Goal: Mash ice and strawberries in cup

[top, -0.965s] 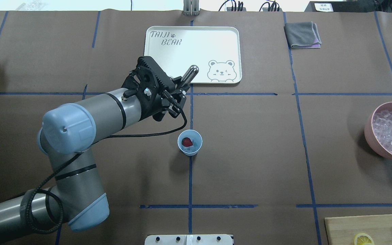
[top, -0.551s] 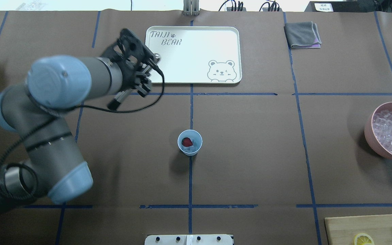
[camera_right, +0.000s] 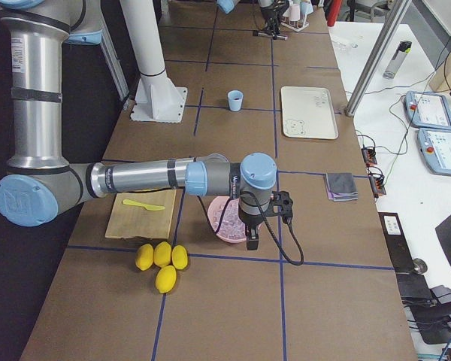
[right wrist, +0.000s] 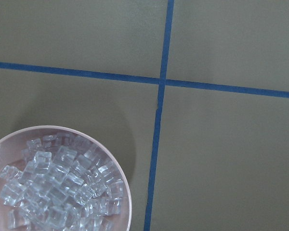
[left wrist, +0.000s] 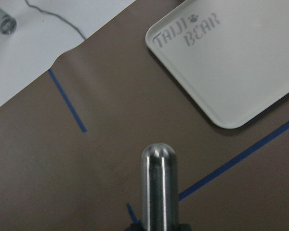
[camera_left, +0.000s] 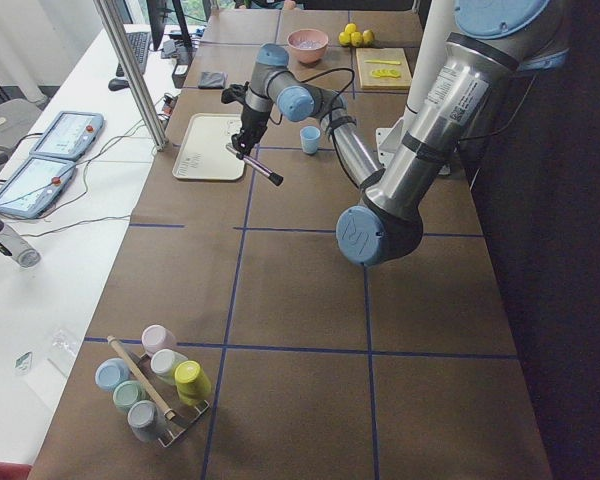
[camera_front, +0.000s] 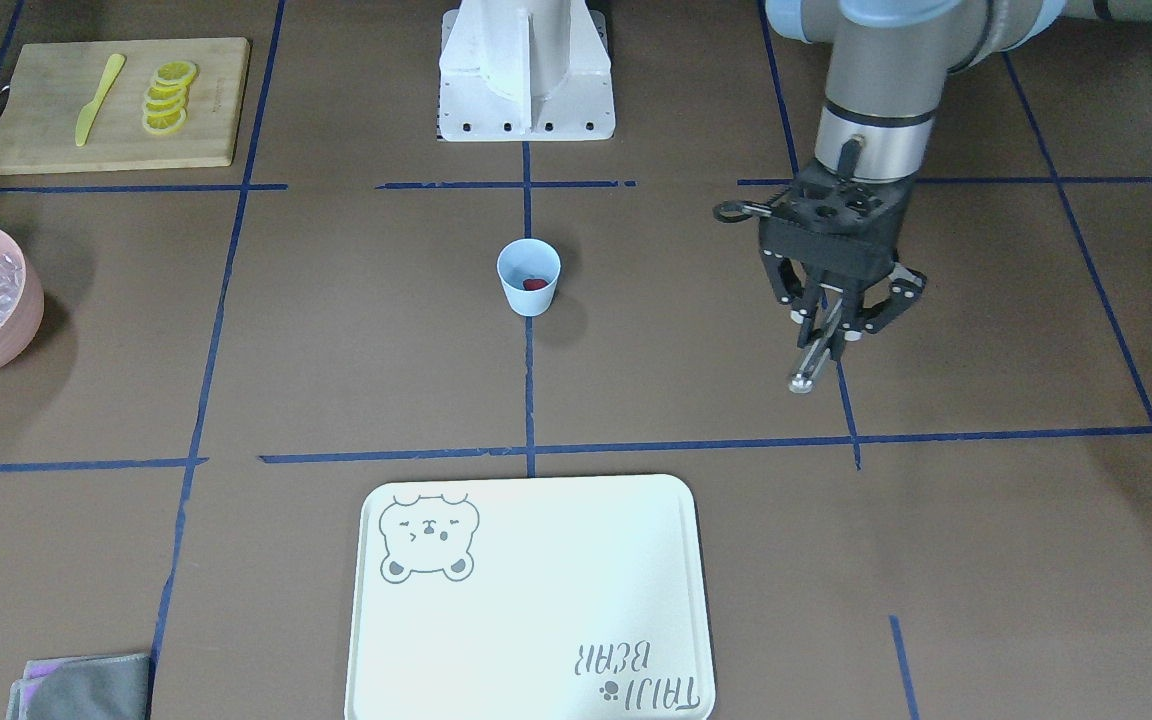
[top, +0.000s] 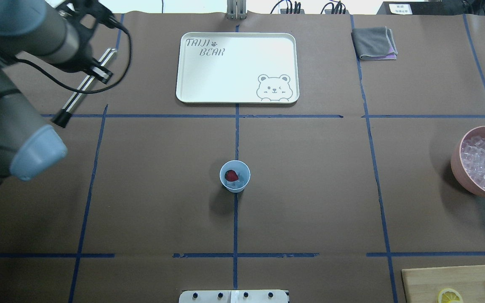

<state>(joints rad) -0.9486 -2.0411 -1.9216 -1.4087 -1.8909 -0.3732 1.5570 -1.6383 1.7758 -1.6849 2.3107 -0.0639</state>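
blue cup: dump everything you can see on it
The cup is small, pale blue, tapered, handleless, plain and plastic-looking. It stands upright and open near the middle of the brown-papered table, on a blue tape line. Inside lie one red strawberry, which looks whole, and some clear ice. Nothing touches the cup from outside. The left claw, shut on a metal rod, is well off to the side.

Strawberry (top: 231,175), ice (top: 236,183) in cup (top: 247,177); tray (top: 237,67) behind; bowl (top: 457,162) right.
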